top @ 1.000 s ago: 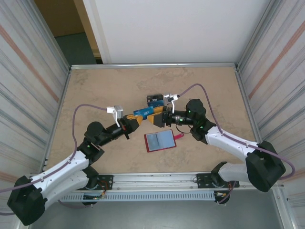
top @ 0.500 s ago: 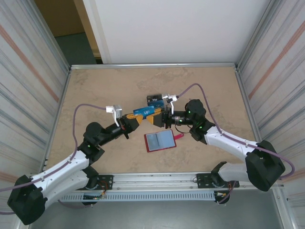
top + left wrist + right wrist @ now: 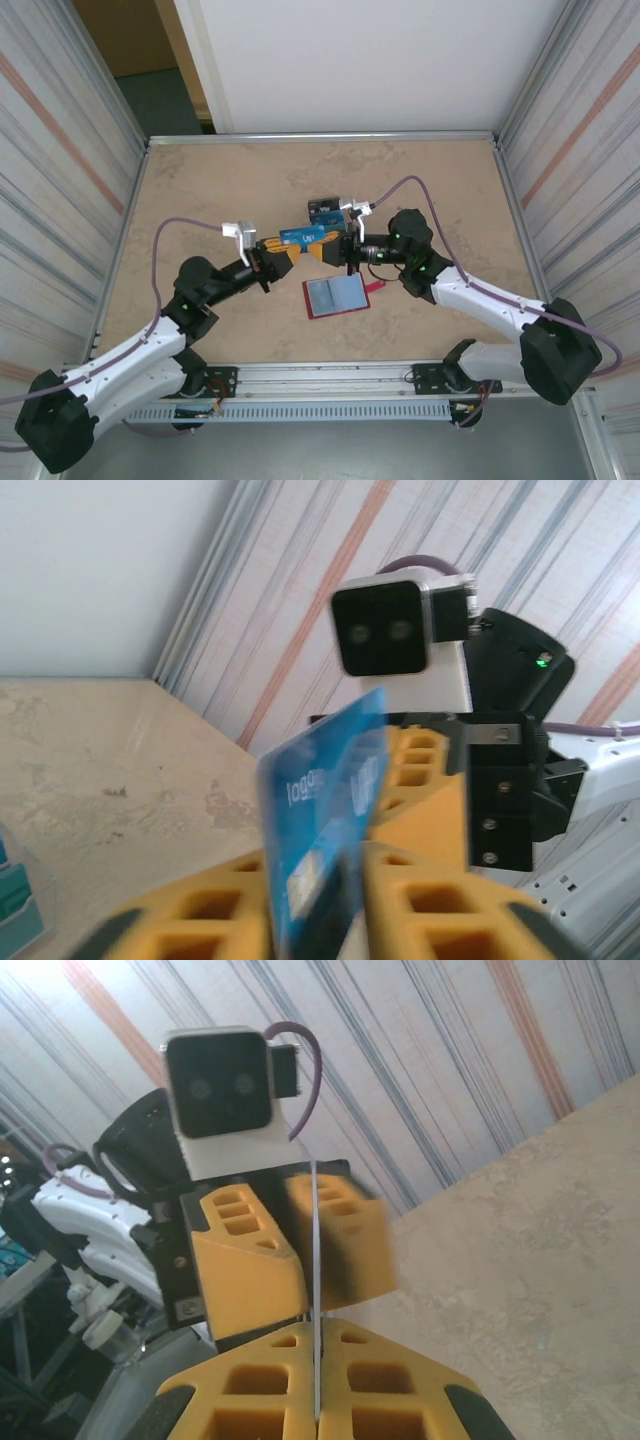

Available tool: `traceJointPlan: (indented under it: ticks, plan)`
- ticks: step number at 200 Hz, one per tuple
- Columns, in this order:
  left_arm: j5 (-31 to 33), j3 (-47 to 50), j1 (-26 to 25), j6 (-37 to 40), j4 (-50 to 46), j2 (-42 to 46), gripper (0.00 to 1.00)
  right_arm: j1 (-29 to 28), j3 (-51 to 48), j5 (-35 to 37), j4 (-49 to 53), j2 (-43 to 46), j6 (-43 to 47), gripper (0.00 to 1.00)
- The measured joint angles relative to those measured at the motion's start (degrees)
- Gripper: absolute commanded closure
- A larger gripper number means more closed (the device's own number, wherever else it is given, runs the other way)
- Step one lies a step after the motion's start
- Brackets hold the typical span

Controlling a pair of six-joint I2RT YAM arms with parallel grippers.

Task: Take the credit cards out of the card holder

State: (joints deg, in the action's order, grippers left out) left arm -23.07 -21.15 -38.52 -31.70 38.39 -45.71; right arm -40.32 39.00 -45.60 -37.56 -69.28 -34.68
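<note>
The left gripper (image 3: 284, 246), jaws slightly parted, flanks the left end of a blue credit card (image 3: 303, 235) held aloft, its long axis running left-right. The right gripper (image 3: 328, 246) clamps its right end. A pile of credit cards (image 3: 323, 209) lies just behind, and the open red card holder (image 3: 337, 295) just in front.

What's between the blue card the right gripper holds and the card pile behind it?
Nothing on the tabletop: the card pile lies just beyond the blue card, bare surface between. But the left gripper flanks the card's other end, opposite the right gripper; its grip is unclear.
</note>
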Motion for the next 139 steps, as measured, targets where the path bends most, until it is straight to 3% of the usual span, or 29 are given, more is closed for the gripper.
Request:
traceJointPlan:
  ticks: [14,28,78,139]
  plan:
    - [0.20,-0.87,0.22,1.70,-4.11,1.18,0.41,-0.13,0.00,0.81,1.79,1.64,1.27,1.00]
    - [0.33,-2.99,0.22,4.61,-9.73,2.89,0.35,-0.17,0.00,1.22,4.13,3.32,2.71,1.00]
    - [0.22,-21.05,0.33,20.26,-35.56,4.72,0.36,-0.20,0.00,3.26,15.32,8.76,9.31,1.00]
    - [-10.14,-40.48,0.31,34.49,-58.12,-9.18,0.41,-0.33,0.02,3.80,24.52,13.86,14.99,1.00]
